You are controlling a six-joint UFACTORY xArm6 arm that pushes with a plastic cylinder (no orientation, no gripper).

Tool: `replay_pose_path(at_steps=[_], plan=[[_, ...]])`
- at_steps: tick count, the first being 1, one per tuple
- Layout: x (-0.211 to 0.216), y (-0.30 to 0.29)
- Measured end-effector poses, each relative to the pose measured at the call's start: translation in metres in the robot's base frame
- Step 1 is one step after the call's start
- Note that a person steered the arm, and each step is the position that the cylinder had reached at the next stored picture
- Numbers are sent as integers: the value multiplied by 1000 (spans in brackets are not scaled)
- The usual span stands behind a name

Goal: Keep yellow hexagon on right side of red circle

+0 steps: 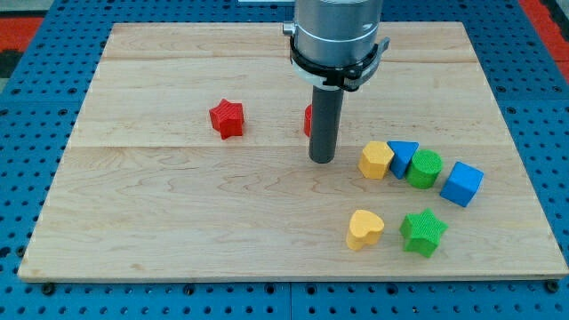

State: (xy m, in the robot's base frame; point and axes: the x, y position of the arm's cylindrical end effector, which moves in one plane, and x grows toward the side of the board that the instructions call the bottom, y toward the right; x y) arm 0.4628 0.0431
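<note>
Nearest to the view's bottom, a yellow heart-shaped block is lying on the pale wooden tabletop, and a green star-shaped block is sitting just beside it on the view's right. Above these two, a row of four blocks is running toward the view's right: a yellow block with flat sides, probably the hexagon, then a blue triangular block touching it, then a green round block pressing against the blue one, then a blue cube standing slightly apart.

My tip is resting on the tabletop just to the view's left of the yellow block with flat sides, with a small gap between them. The arm is carrying no gripper, only this dark rod, so nothing is being held.

Behind the rod, a red block is showing only a thin edge, so I cannot tell its shape. The yellow block with flat sides is lying to the view's right of it and lower. A red star-shaped block is sitting well apart, toward the view's left.
</note>
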Motion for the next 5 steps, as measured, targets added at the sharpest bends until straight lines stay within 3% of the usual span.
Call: replay_pose_path(at_steps=[2,5], plan=[[0,17],[37,61]])
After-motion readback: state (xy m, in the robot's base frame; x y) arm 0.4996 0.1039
